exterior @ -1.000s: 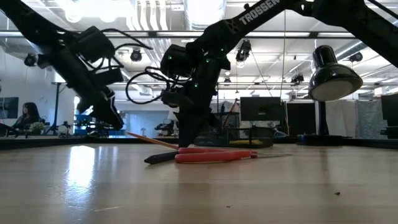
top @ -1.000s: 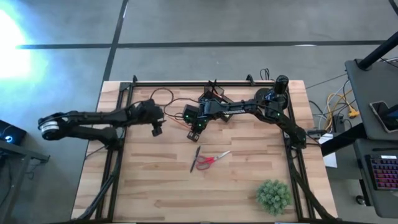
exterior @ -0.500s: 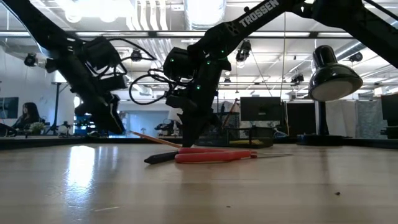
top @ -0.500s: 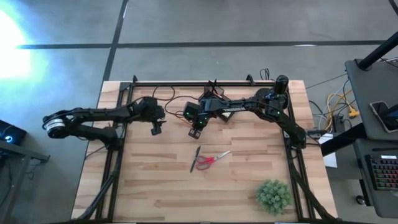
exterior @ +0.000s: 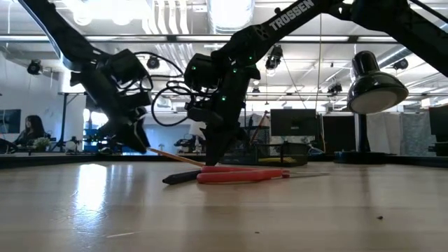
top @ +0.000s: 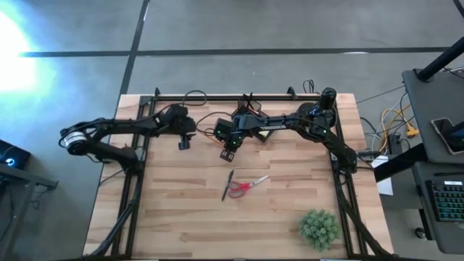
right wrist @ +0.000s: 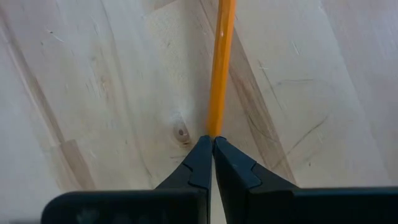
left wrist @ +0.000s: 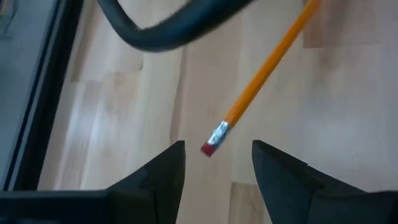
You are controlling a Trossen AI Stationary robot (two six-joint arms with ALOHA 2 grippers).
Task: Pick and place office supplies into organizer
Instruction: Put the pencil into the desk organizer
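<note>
The right gripper (right wrist: 212, 146) pinched the orange pencil (right wrist: 219, 68); its eraser end lay between the left gripper's (left wrist: 216, 163) spread jaws.

Floor: grey concrete (top: 239, 29), crossed by dark seam lines, with a bright glare patch at the left edge.
Table: light butcher-block wood top (top: 181, 217), with a black metal frame (top: 217, 96) around its edges.
Side desk: dark desk (top: 435, 109) at the right, carrying a keyboard (top: 446, 203); yellow cables hang beside it.
Ceiling: open, with rows of strip lights (exterior: 175, 17) and beams.
Lamp: black desk lamp (exterior: 374, 84) at the right.
Far room: monitors (exterior: 290, 122) and a seated person (exterior: 28, 129) at the left.
</note>
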